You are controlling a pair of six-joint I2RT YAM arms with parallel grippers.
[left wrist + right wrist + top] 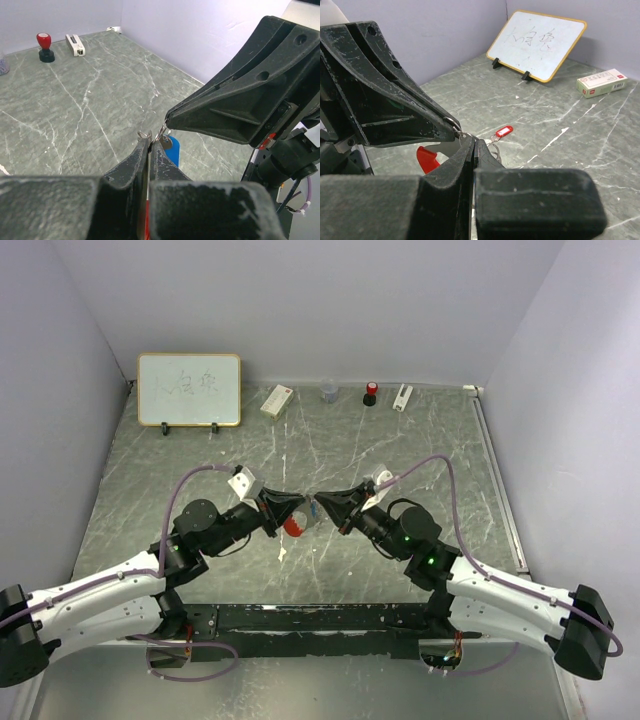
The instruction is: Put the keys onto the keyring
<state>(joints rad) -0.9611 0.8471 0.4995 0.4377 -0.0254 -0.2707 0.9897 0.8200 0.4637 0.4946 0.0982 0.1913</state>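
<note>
From where I stood, the worry was how little metal either arm had hold of. The left gripper [303,502] had its jaws pressed together on just the edge of the keyring [145,134]. The right gripper [320,503], jaws also squeezed tight, met it tip to tip in mid-air above the table [400,440]. A small sideways nudge from the right tip could have twisted the ring out of that pinch and dropped the lot. The blue key [172,148] hung just beside the two tips. I could not tell whether the right jaws nipped its silver part or only touched the ring, so it might have slipped away before it was threaded on. With the tips so crowded, they could also have jammed against each other.

The keyring looked like thin grey wire, a small loop poking out past the left fingertips, with the bright red key [426,157] dangling below that gripper. The small red thing beyond the tips was a labelled tag hanging from the ring
</note>
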